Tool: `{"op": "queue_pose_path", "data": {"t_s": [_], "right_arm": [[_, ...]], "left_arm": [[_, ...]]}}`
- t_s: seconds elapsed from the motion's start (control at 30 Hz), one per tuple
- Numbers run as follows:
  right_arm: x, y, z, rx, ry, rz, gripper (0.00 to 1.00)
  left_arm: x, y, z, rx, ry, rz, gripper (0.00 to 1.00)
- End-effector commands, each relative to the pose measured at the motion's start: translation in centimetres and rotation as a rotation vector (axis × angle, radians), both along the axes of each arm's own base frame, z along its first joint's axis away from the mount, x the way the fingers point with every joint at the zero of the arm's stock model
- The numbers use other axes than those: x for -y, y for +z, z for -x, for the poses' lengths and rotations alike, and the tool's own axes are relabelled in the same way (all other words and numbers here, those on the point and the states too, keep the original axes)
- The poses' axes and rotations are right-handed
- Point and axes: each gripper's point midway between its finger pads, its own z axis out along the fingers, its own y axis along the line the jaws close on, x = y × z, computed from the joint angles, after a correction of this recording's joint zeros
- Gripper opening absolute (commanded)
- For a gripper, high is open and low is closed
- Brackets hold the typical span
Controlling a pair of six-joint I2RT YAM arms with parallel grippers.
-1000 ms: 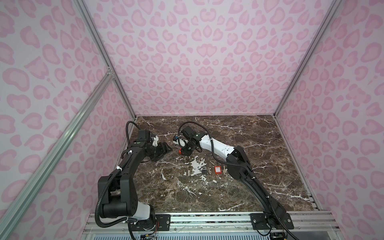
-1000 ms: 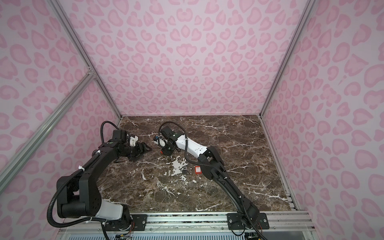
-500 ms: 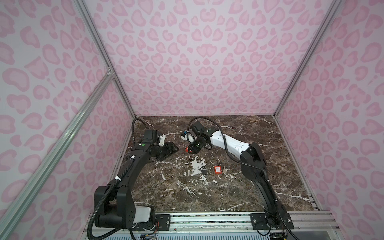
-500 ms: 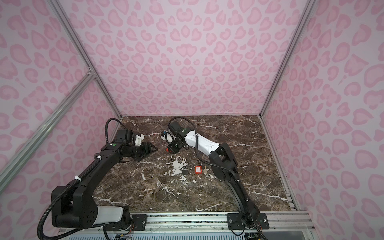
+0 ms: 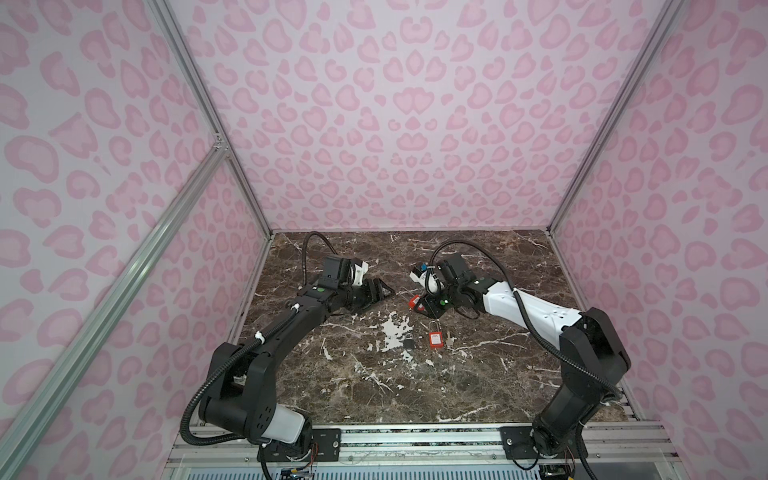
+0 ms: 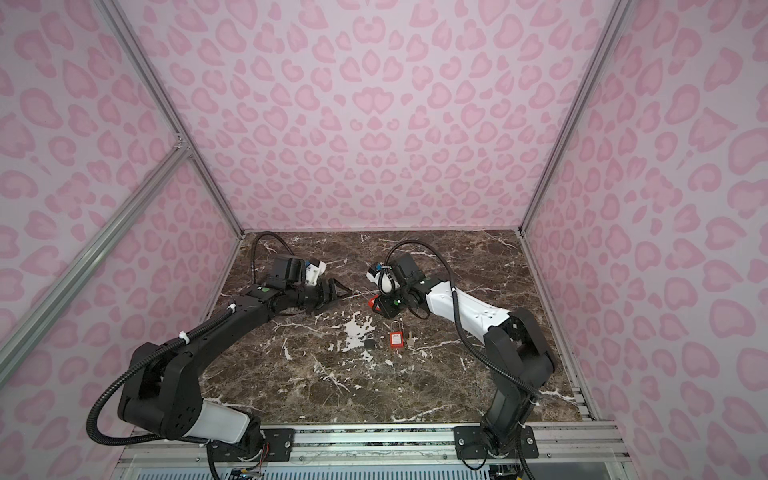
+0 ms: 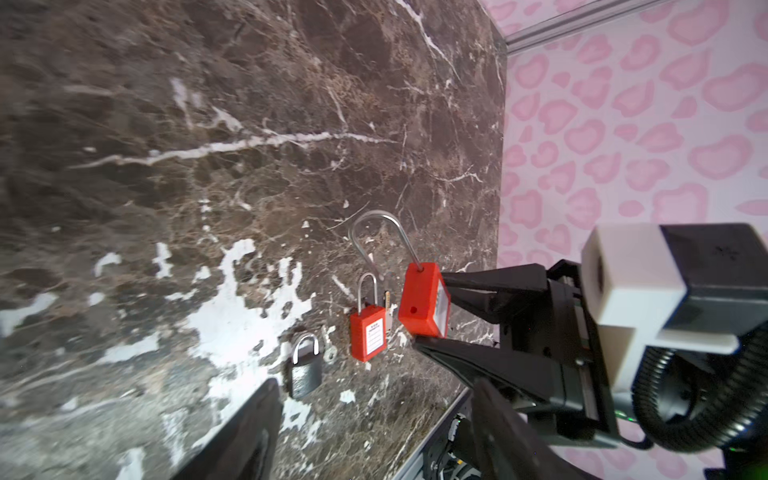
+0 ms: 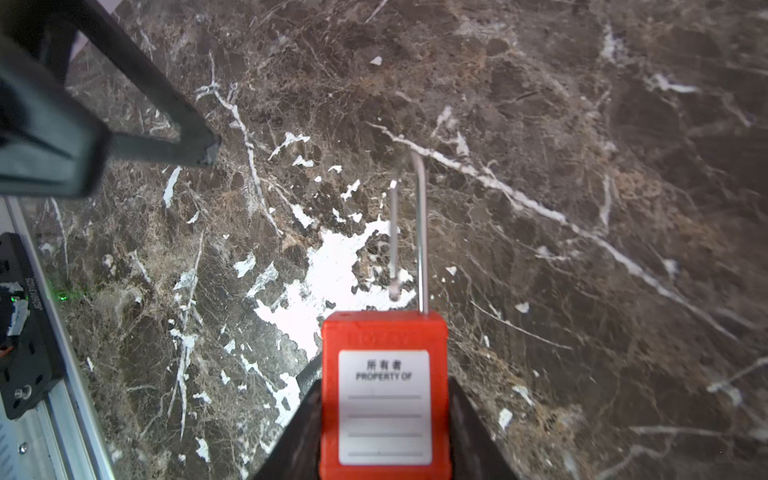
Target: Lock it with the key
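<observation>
Red padlock, white label, long shackle open, clamped in right gripper; 1 red lock lies flat near its tips.

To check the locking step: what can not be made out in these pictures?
Keyhole of the held red plastic padlock: right wrist view, bottom cut off by the frame edge.
Whether the thin metal sliver between the lying red plastic padlock and the held one is the key: small in the left wrist view, small in both top views.

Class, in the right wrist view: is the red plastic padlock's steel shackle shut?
No: one end of the steel shackle hangs free, outside the red plastic padlock.
</observation>
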Motion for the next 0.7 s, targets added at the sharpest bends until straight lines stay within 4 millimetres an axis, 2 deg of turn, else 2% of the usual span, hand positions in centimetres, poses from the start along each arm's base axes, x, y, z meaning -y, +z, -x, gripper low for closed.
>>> {"op": "queue_pose_path", "data": {"t_s": [0.0,0.13,0.3,0.5,0.67], "right_arm": [[0.0,1.3,-0.7,0.006,-0.043,-0.115,0.36],[0.3,2.7,-0.5,0.006,-0.06,-0.19,0.35],[0.5,4.1,-0.1,0.012,-0.074,-0.213,0.35],[0.7,5.6,0.9,0.024,-0.068,-0.258,0.35],[0.4,6.1,1.2,0.021,-0.054,-0.278,0.35]], "left_arm": [[3.6,2.3,-0.5,0.053,-0.059,0.102,0.74],[6.3,2.3,-0.3,0.048,-0.1,0.121,0.73],[8.6,3.0,-0.5,0.054,-0.134,0.164,0.72],[9.6,3.4,-0.9,0.063,-0.135,0.203,0.7],[10.3,2.9,-0.8,0.05,-0.148,0.221,0.62]]}}
